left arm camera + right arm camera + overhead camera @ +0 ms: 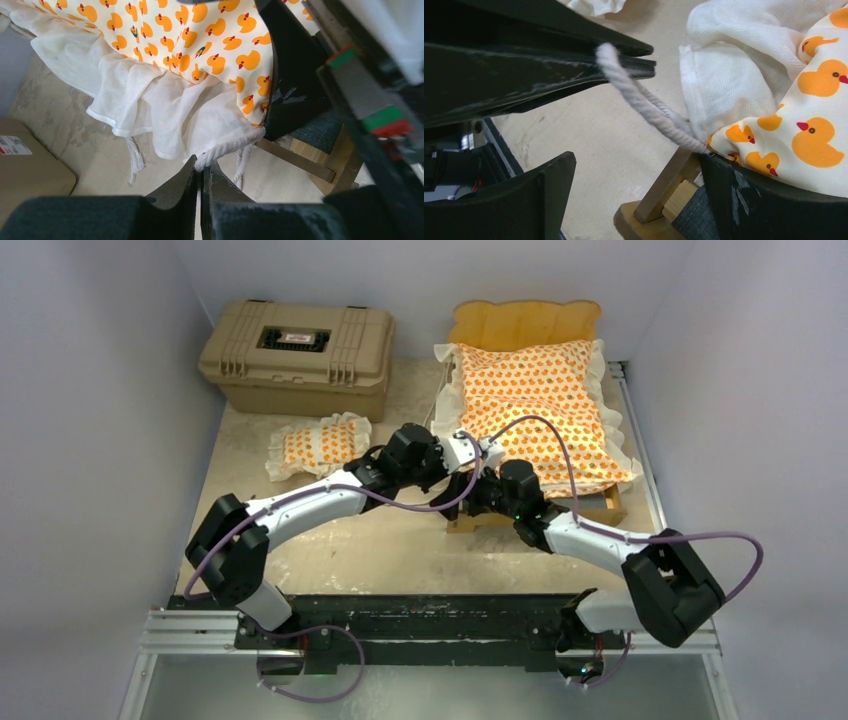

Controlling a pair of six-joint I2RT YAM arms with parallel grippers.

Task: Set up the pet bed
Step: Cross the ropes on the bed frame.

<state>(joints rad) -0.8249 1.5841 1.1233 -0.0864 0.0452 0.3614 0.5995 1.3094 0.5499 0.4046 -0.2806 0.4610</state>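
The pet bed's light-wood frame (525, 322) stands at the back right with the duck-print mattress cushion (540, 410) lying on it. The matching pillow (318, 445) lies on the table to its left. My left gripper (495, 454) is at the cushion's near-left corner, shut on the cushion's white cord (220, 152); the right wrist view shows that cord (644, 107) pulled taut from the corner. My right gripper (464, 500) is open at the frame's near-left corner (659, 200). One of its fingers (764, 200) is in front of the cushion's edge, the other (539, 200) over bare table.
A tan plastic hard case (297, 355) sits closed at the back left, behind the pillow. White walls close in both sides and the back. The two wrists crowd together in front of the bed, with purple cables looping over them.
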